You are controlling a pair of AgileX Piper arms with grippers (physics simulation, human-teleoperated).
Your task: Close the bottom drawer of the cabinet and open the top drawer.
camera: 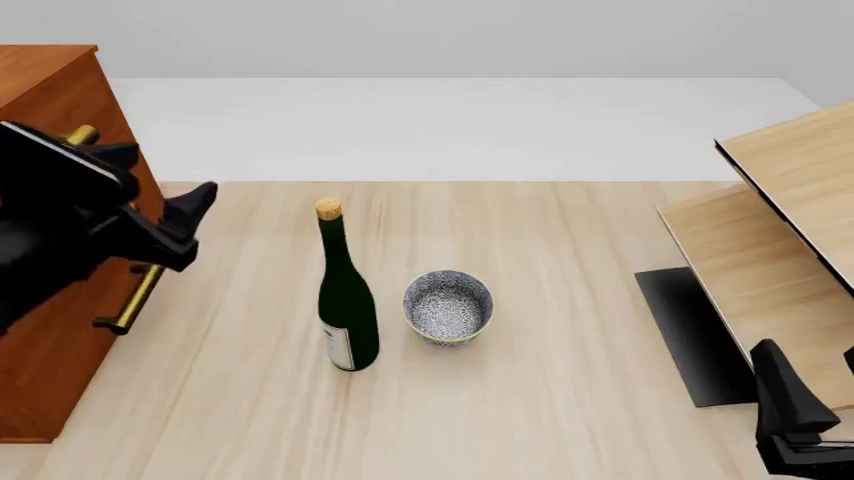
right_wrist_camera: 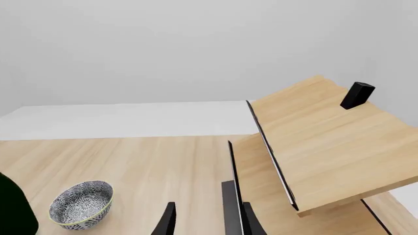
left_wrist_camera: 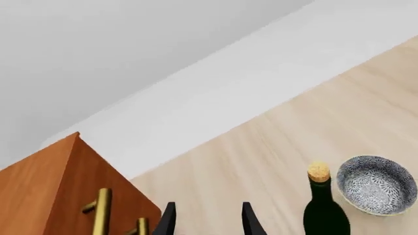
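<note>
The cabinet (camera: pixel 47 85) stands at the table's left edge, its front facing right. My left arm hides much of that front. A brass bar handle (camera: pixel 82 134) near the top shows above the arm, and another brass handle (camera: pixel 128 298) shows below it. Where the front is visible no drawer sticks out, so I cannot make out the bottom drawer or top drawer seams. My left gripper (camera: pixel 195 228) hangs open and empty just off the cabinet front. In the left wrist view the cabinet (left_wrist_camera: pixel 58 186) and two handles (left_wrist_camera: pixel 101 210) lie beside the left gripper (left_wrist_camera: pixel 209 221). My right gripper (camera: pixel 811 385) is open low at the right, also (right_wrist_camera: pixel 207 223).
A dark wine bottle (camera: pixel 347 310) with a cork stands mid-table, with a patterned bowl (camera: pixel 449 307) just right of it. Pale light-wood furniture (camera: pixel 787 230) on a black base (camera: pixel 694 335) fills the right side, close to my right gripper. The bowl (right_wrist_camera: pixel 81 203) also shows in the right wrist view.
</note>
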